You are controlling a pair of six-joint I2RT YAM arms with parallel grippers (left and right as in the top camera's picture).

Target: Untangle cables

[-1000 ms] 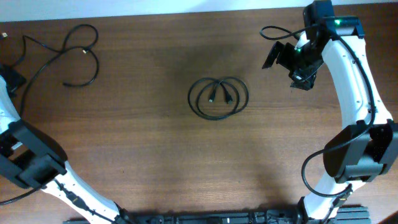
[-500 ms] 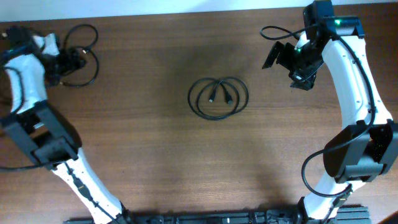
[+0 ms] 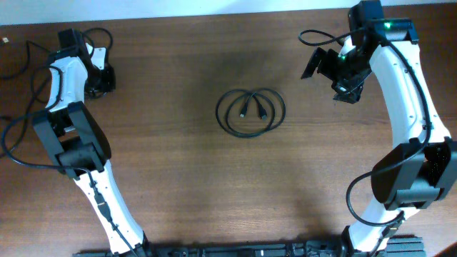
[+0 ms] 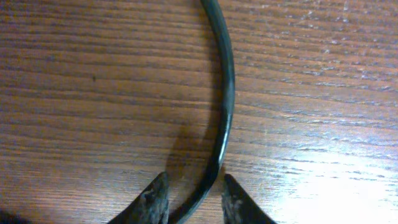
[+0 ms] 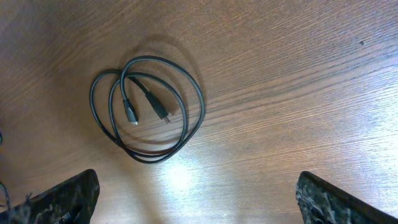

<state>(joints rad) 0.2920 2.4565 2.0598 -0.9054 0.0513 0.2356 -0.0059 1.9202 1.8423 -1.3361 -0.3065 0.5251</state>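
Note:
A black cable coiled in a small bundle (image 3: 250, 113) lies at the table's centre, both plug ends inside the loop; it also shows in the right wrist view (image 5: 149, 109). A second loose black cable (image 3: 106, 37) lies at the far left corner. My left gripper (image 3: 96, 77) is down on that strand. In the left wrist view the cable (image 4: 227, 93) runs between the fingertips (image 4: 196, 186), which are narrowly open with a gap beside it. My right gripper (image 3: 341, 75) hovers wide open and empty to the right of the coil (image 5: 199, 193).
The table is brown wood (image 3: 178, 185). Its far edge (image 3: 214, 13) runs just behind both grippers. A thin black wire (image 3: 14, 135) trails by the left arm at the left edge. Thicker black wiring (image 3: 314, 36) loops off the right arm.
My left arm has swung in from the left edge to the far-left cable and now sits over its loop. The right arm and the central coil have not moved.

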